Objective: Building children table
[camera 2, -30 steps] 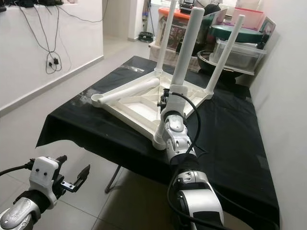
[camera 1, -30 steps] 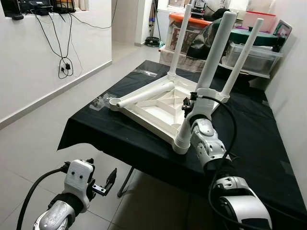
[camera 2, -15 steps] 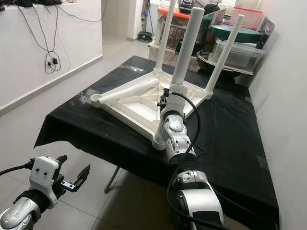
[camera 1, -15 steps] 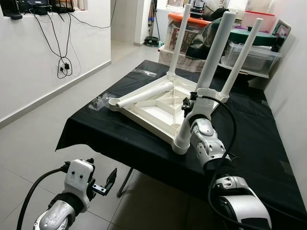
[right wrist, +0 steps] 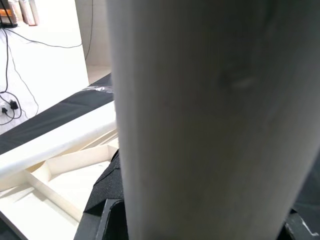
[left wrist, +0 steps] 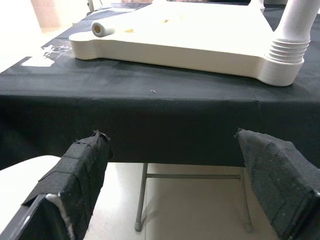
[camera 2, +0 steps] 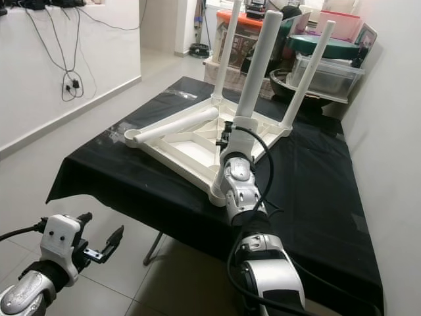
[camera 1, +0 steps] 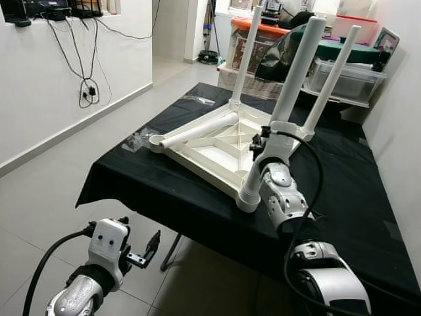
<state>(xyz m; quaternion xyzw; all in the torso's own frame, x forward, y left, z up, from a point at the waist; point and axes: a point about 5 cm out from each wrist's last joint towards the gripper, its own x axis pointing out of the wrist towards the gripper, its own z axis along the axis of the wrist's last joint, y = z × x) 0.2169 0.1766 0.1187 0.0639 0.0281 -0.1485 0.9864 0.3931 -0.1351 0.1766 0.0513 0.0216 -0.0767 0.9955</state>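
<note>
Right wrist view has the white leg (right wrist: 200, 120) pressed between my right gripper's (camera 1: 263, 141) fingers, closed around it where it stands in the upturned table's (camera 1: 210, 148) near corner, while my left gripper (left wrist: 175, 185) hangs wide open and holding nothing, in front of the black-clothed tabletop (left wrist: 150, 115) edge.

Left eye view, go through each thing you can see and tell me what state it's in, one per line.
Table top: upside down on the black cloth.
Near corner leg: standing in its socket, gripped.
Two far legs: upright in their sockets.
Fourth leg: lying loose across the top, not fitted.
Right gripper: closed around the near corner leg.
Left gripper: open, in front of the table edge, holding nothing.
</note>
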